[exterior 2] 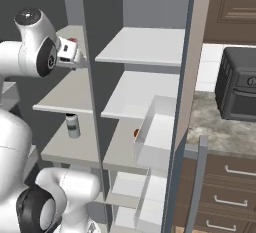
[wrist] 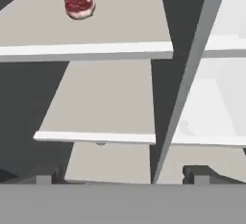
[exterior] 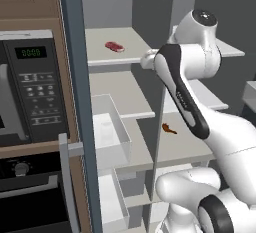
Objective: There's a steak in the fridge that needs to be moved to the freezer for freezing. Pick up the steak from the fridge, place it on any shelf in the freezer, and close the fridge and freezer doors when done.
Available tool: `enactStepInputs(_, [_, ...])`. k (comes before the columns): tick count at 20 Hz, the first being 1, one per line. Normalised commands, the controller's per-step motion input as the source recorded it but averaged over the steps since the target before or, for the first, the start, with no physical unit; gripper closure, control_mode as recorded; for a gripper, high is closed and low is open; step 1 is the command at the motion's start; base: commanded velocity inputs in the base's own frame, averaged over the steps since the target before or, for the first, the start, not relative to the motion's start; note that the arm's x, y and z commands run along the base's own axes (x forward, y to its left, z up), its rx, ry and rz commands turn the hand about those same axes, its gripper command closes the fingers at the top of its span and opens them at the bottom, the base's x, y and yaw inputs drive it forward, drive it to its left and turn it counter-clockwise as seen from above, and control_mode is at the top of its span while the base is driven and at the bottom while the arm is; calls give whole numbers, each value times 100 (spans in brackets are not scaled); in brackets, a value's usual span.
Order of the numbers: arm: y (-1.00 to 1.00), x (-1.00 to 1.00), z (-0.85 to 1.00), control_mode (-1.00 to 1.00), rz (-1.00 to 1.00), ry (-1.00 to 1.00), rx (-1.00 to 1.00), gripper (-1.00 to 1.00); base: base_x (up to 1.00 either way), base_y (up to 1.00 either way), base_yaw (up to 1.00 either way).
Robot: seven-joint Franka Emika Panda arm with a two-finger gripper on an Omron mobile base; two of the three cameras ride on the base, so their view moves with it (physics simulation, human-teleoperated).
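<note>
Steak (wrist: 79,4) sits upper left of hand view on a white shelf (wrist: 110,31), gripper (wrist: 122,176) w/ jaws wide & empty well short: go up & fwd, centre over it, drop, then close.

Bare shelf (wrist: 110,21) around steak (wrist: 79,4) — open approach from front; divider (wrist: 192,74) bounds right side.

Hidden and cropped parts

The arm (exterior 2: 35,52) covers most of the steak (exterior 2: 73,40) in the right base view; the oven (exterior: 30,197) and microwave (exterior: 27,84) are cropped at the left edge of the left base view.
</note>
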Motion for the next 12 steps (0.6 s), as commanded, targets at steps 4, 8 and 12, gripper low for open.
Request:
enactStepInputs(4, [-78,-61,-1,-100,-19,4,0,-100,0,0,0])
enactStepInputs(8, [-45,-4,-4,-100,-10,5,0,-100,0,0,0])
enactStepInputs(12, [-15,0,-17,-100,0,3,0,-100,0,0,0])
